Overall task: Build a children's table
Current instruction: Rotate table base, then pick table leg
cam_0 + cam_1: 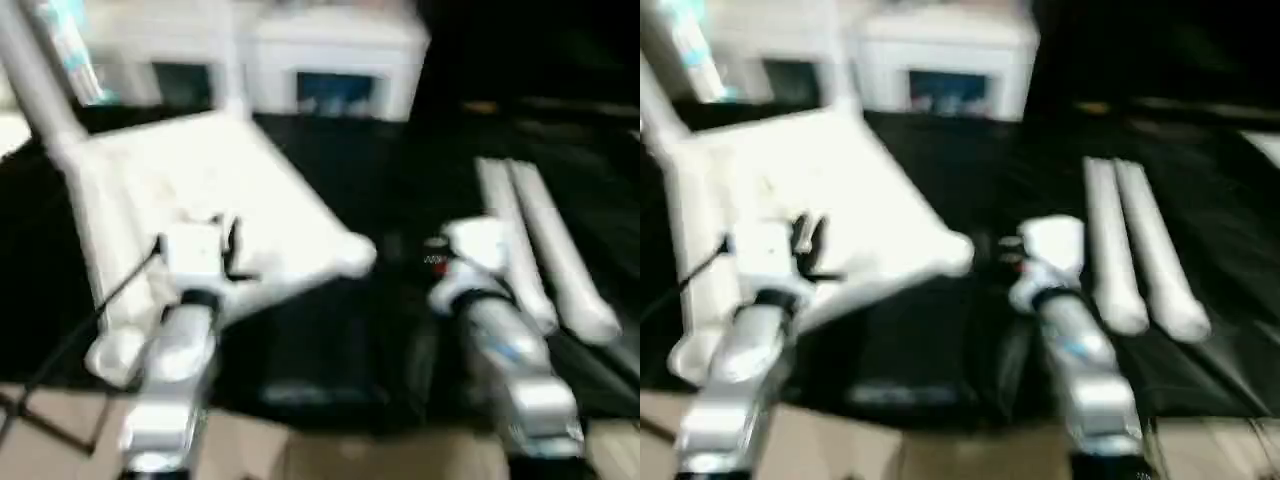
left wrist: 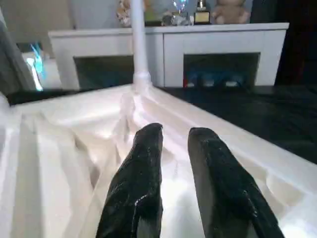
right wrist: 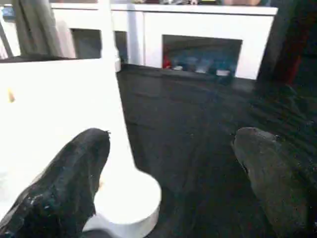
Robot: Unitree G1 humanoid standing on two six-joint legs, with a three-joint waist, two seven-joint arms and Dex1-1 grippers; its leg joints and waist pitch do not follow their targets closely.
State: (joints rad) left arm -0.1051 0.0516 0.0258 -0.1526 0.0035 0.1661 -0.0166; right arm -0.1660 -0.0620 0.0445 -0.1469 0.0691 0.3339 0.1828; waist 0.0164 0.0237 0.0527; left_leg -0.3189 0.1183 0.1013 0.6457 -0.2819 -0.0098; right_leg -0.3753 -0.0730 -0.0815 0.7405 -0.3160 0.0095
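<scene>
The children's table top [image 1: 210, 180] lies upside down on the black cloth, ribbed underside [image 2: 59, 163] up. One white leg [image 1: 35, 75] stands in its far left corner and another leg [image 2: 138, 49] rises from the far corner. Two loose legs [image 1: 520, 240] [image 1: 565, 260] lie side by side on the right. My left gripper [image 2: 173, 131] hovers low over the ribbed underside, its fingers a narrow gap apart with nothing between them. My right gripper [image 3: 168, 178] stands wide open just beside the top's near right corner socket [image 3: 129, 203], holding nothing.
White cabinets [image 1: 330, 60] stand behind the black-draped work table [image 1: 400, 170]. A black cable [image 1: 60, 350] runs past my left forearm. A tan surface [image 1: 350, 455] shows along the near edge.
</scene>
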